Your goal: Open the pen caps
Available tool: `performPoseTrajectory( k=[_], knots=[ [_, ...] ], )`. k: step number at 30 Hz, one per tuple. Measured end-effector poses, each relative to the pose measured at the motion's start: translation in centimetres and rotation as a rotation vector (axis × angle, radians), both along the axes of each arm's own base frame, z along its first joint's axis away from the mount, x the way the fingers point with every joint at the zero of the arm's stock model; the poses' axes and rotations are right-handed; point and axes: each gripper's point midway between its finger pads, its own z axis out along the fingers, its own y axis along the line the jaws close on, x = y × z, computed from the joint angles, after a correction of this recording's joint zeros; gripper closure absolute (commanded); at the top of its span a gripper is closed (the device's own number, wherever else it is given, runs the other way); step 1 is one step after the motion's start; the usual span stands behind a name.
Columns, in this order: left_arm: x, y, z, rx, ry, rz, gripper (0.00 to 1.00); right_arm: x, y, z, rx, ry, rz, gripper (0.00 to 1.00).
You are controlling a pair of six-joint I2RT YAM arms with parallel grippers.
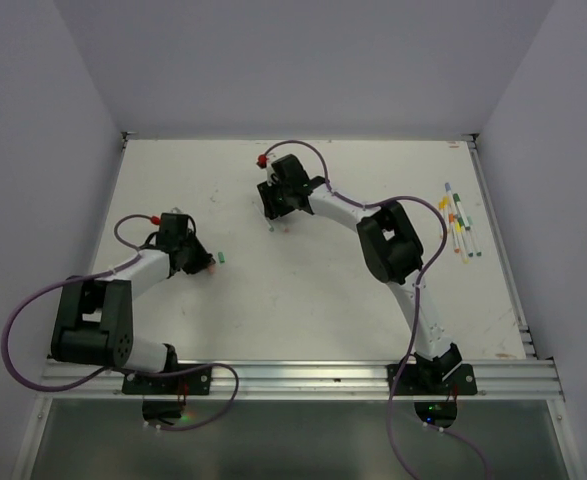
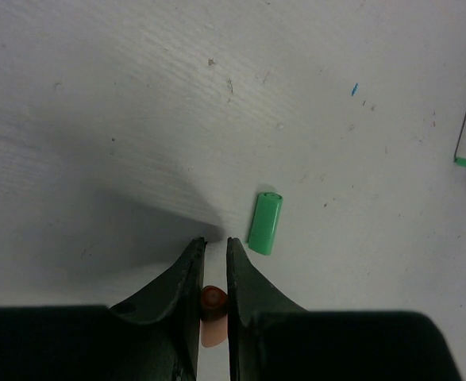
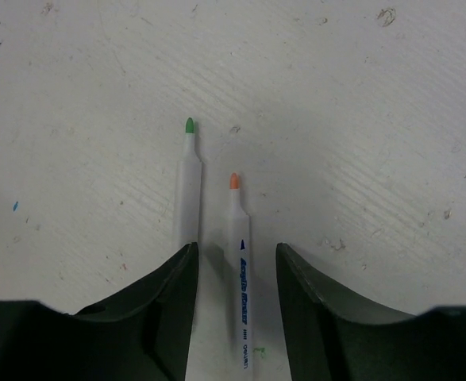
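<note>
On the left, the left gripper [image 2: 215,243] has its jaws drawn narrow around a small orange cap [image 2: 213,299], which is seen end-on and partly hidden, so it is only probably a cap. A green cap [image 2: 265,223] lies flat on the white table [image 2: 137,95] just right of the fingertips. Further right, the right gripper [image 3: 236,248] has its jaws parted and grips nothing: an uncapped orange-tipped pen [image 3: 240,302] lies between them, a green-tipped pen [image 3: 189,182] beside it runs under one jaw, and more pens [image 1: 460,225] lie far right.
</note>
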Motion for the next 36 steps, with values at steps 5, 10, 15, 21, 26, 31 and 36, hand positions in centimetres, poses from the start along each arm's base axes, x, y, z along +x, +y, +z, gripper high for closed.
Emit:
performPoseTrajectory(
  k=[5, 10, 15, 21, 26, 31, 36],
  knots=[
    [0.8, -0.1, -0.4, -0.003, -0.008, -0.001, 0.91, -1.6, -1.9, 0.2, -0.021, 0.020, -0.028, 0.43],
    [1.0, 0.0, -0.4, 0.001, -0.017, 0.003, 0.87, -3.0, -4.3, 3.8, -0.011, -0.010, -0.067, 0.41],
    [1.1, 0.1, -0.4, 0.009, -0.019, 0.010, 0.75, -3.9, -5.9, 9.3, 0.055, -0.083, -0.096, 0.41],
    [1.5, 0.0, -0.1, 0.007, -0.041, 0.009, 0.55, -5.4, -7.4, 12.4, 0.097, -0.123, -0.111, 0.40],
    [1.8, -0.1, 0.1, 0.004, -0.053, 0.009, 0.48, -7.1, -9.4, 12.1, 0.070, -0.109, -0.144, 0.39],
    [1.8, 0.0, 0.7, 0.001, -0.065, 0.016, 0.40, -6.7, -14.0, 12.2, 0.003, -0.114, -0.286, 0.37],
    [1.7, 0.2, 3.7, 0.001, -0.143, 0.034, 0.25, -5.6, -22.8, 10.0, -0.121, -0.065, -0.511, 0.37]
  ],
)
